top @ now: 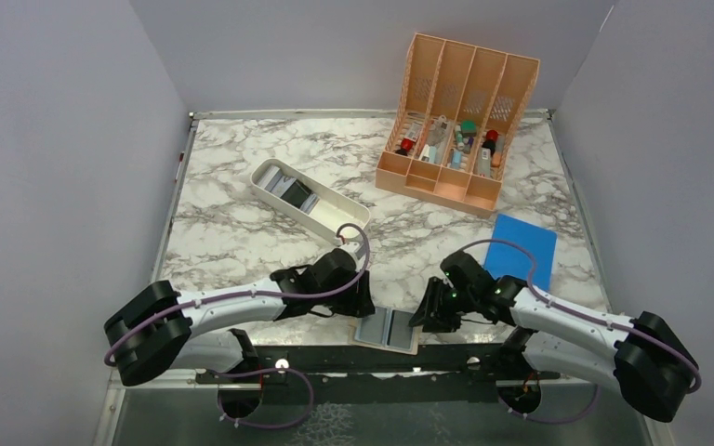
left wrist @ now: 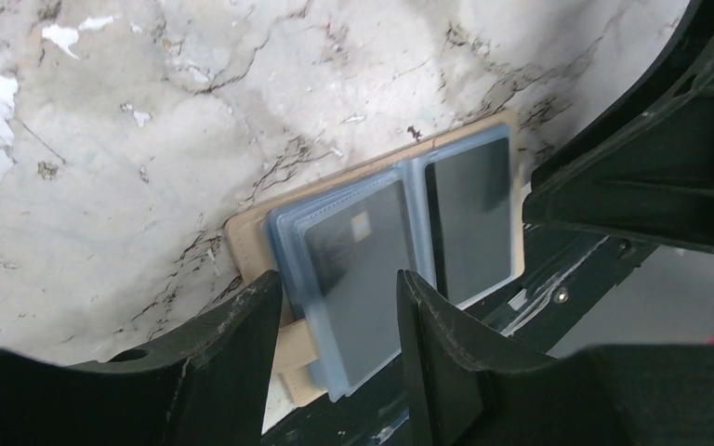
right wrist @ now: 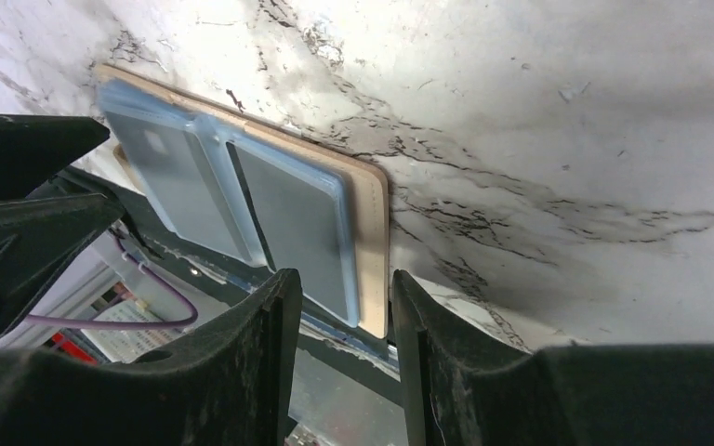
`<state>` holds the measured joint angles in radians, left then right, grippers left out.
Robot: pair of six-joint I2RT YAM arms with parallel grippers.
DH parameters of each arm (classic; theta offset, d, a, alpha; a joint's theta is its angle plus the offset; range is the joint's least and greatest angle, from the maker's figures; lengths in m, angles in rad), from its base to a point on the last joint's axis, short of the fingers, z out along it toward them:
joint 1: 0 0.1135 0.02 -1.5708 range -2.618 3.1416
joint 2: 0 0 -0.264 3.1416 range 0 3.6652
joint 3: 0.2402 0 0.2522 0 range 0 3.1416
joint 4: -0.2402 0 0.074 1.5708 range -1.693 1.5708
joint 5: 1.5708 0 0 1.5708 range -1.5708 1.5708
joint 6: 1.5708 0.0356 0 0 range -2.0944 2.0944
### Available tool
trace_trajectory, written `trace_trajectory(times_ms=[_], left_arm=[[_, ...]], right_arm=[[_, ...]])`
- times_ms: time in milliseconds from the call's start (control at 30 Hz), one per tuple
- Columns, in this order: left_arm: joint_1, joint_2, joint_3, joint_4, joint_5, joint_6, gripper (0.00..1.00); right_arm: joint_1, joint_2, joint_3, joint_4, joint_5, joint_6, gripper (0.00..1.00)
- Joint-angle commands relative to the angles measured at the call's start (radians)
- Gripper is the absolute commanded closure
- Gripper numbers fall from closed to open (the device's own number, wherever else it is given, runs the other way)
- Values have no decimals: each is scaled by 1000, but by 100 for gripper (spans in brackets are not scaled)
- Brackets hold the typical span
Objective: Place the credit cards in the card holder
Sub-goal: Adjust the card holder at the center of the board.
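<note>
Two grippers flank the card holder point(top: 386, 327), which lies spread open, pockets up, at the near edge of the marble table point(top: 242, 232), its near side reaching over the dark rail. I see the left gripper point(top: 364, 302) low at the holder's left side, fingers point(left wrist: 242, 353) parted with the tan strap end showing between them and nothing clamped. The right gripper point(top: 425, 316) sits at the holder's right near corner, fingers point(right wrist: 260, 353) a narrow gap apart, also clamping nothing. Both blue-grey pockets show a dark card behind the plastic. More credit cards point(top: 290, 189), dark and pale, lie in the white tray point(top: 335, 200) further back on the left. Peach organizer point(top: 456, 102) stands at the back right, blue rectangle point(top: 521, 249) near the right arm.
</note>
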<state>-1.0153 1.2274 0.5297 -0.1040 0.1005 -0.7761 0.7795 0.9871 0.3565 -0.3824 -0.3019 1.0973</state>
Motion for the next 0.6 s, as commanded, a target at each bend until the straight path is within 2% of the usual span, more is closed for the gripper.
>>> trace_trajectory(times_ms=[0,133,333,433,567], left_arm=[[-13,-11,-23,-18,5,0,48],[-22,-3,-40,-19,2,-10,49],[-36,44,-56,34,7,-30,62],[-36,54,-65,82,-1,-48,68],[-35,73,-53,105,-45,-58,69]], right_arm=[[7,24,-22,84,-36,-2,55],[9,16,-65,200,-82,5,59],[9,43,-56,224,-44,-29,64],[9,92,-30,231,5,-71,67],[9,184,29,218,89,-136,71]])
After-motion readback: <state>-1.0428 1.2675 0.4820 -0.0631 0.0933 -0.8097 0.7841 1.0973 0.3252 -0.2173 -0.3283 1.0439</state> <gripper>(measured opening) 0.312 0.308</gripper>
